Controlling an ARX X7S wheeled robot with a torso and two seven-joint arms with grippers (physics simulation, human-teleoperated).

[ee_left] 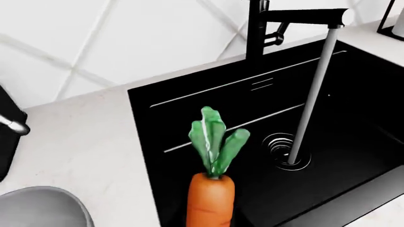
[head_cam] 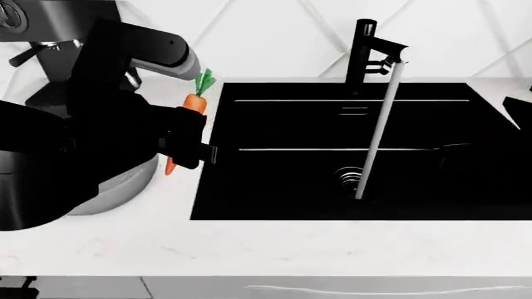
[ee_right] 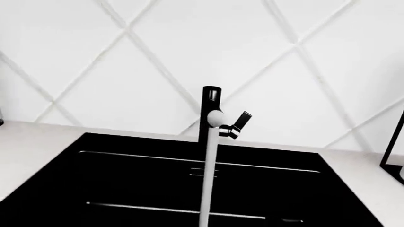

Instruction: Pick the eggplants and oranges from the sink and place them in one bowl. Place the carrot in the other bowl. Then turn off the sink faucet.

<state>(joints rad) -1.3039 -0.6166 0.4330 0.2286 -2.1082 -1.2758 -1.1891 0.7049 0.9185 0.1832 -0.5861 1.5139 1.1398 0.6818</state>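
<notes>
My left gripper (head_cam: 184,134) is shut on the carrot (head_cam: 193,103), which hangs above the counter just left of the sink (head_cam: 275,187). In the left wrist view the carrot (ee_left: 211,203) points its green top toward the basin (ee_left: 353,118). The grey bowl (head_cam: 124,184) sits under my left arm, mostly hidden, and its rim (ee_left: 44,205) shows beside the carrot. The sink faucet (head_cam: 363,53) runs a pale stream onto the drain (head_cam: 349,179). Its lever (ee_right: 240,124) sticks out sideways. My right arm is a dark shape over the basin's right side. No eggplants, oranges or white bowl are in view.
A black coffee machine (head_cam: 50,28) stands at the back left on the white counter (head_cam: 266,249). A black-framed object (ee_right: 392,161) stands on the counter right of the sink. Tiled wall (ee_right: 158,47) rises behind the faucet.
</notes>
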